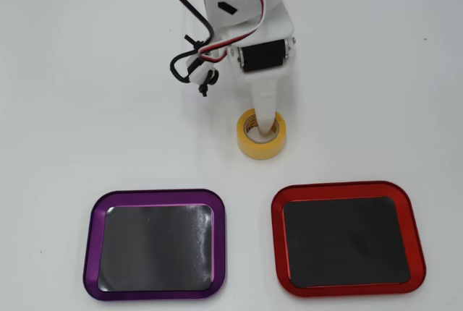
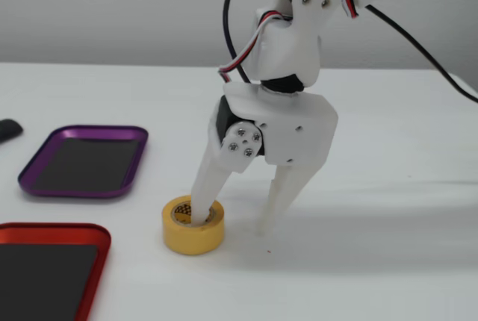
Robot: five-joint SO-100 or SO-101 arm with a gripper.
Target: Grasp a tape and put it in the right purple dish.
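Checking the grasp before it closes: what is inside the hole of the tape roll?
One white finger of the open gripper reaches into the tape's hole; the other stands outside on the table. The fingertip and the hole's bottom are hidden.

The white arm reaches steeply down, its claw spread wide, both fingertips low near the counter.
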